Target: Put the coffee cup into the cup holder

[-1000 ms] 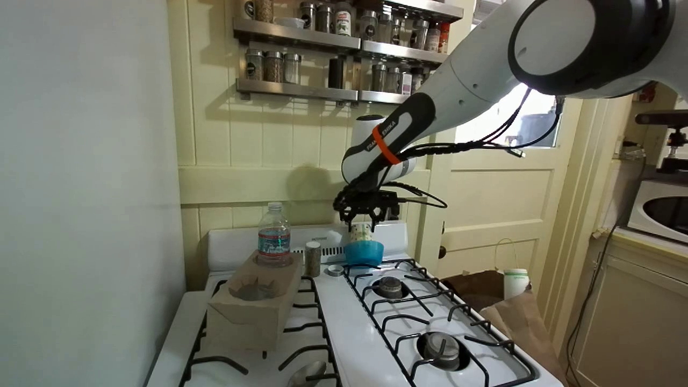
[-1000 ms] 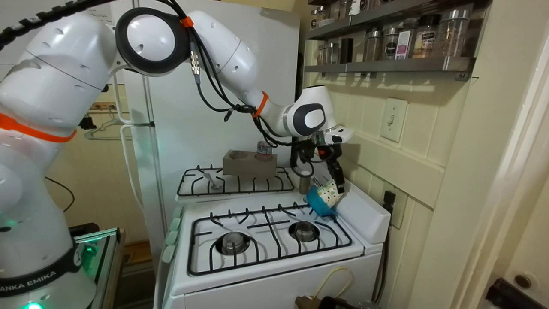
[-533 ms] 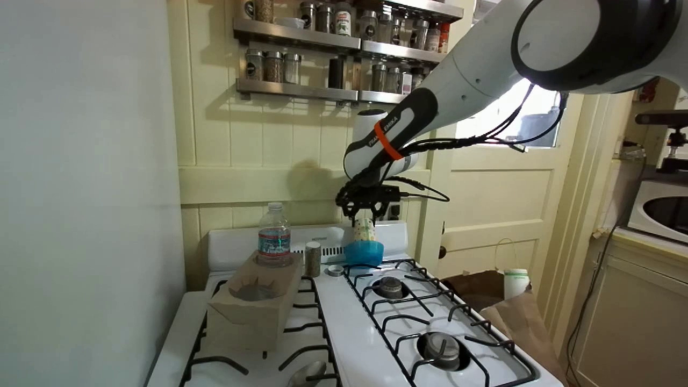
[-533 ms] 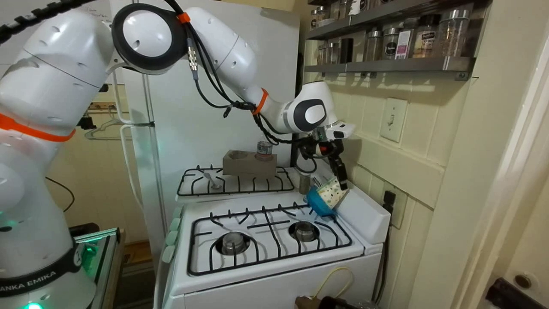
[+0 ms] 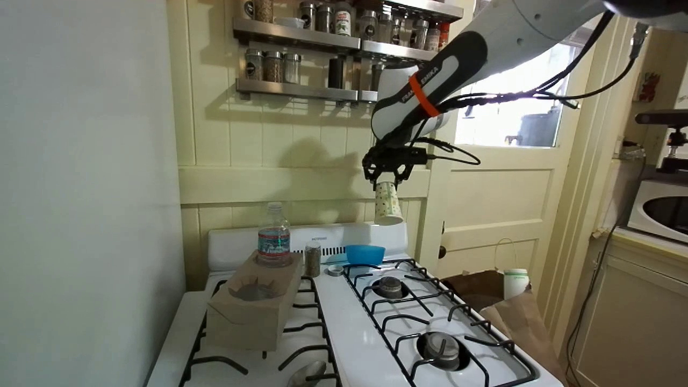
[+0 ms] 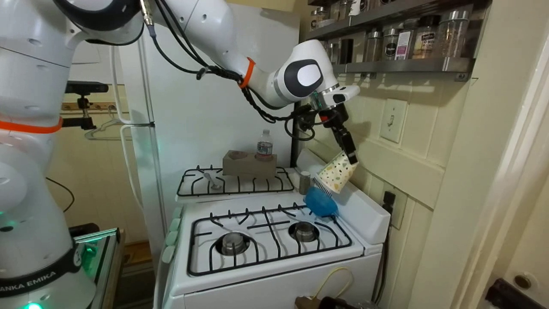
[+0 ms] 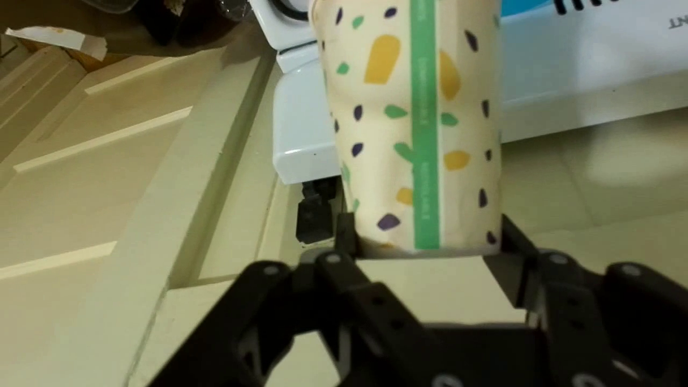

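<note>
In both exterior views the gripper (image 5: 386, 185) holds the coffee cup (image 5: 388, 203) up in the air, and in the wrist view the fingers (image 7: 346, 236) pinch it at its narrow base, one pressed to either side. The cup is upside down and tilted: in an exterior view its wide rim (image 6: 328, 182) points away from the gripper between seven and eight o'clock. Cream paper with green, yellow and dark purple flecks shows in the wrist view, where a green stripe runs from twelve to six o'clock. The blue bowl (image 5: 365, 255) sits at the back of the stove (image 5: 349, 338), at seven o'clock from the cup in both exterior views, near but apart from it. The cup holder (image 5: 242, 328), a grey-brown cardboard tray, stands on the stove well apart from the cup, at eight o'clock from it in an exterior view. A clear plastic bottle (image 5: 274, 242) with a label stands upright in the holder's far well, at one o'clock from the nearer well. In an exterior view a lidded jar (image 5: 312, 260) stands at nine o'clock from the bowl, and a spoon (image 5: 309, 373) lies at five o'clock from the holder, partly out of view. Shelves (image 5: 298, 90) of spice jars (image 5: 273, 66) hang at eleven o'clock from the gripper.
</note>
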Available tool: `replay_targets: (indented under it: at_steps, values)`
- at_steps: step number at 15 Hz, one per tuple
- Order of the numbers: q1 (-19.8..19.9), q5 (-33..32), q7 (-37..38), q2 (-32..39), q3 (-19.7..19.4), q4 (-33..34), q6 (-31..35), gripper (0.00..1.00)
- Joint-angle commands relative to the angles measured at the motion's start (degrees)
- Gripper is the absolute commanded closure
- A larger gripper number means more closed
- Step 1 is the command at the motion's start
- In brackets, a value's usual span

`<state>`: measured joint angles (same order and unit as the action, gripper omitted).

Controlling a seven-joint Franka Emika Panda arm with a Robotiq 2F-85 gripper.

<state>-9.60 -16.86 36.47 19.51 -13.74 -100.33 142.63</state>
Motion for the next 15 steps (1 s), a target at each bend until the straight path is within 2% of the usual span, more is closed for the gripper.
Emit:
replay_targets:
  at_steps: [1,6,11,15]
  values:
    - [2.26,2.07,-5.47,-7.35,4.17,-8.13,-0.94,0.63]
    - [4.91,10.36,-22.25,-10.85,11.03,-14.21,-2.23,0.63]
    - [6.15,22.01,-37.93,-11.08,16.88,-16.94,-4.51,0.63]
    - [6.78,27.30,-45.61,-10.10,18.68,-18.08,-13.38,0.63]
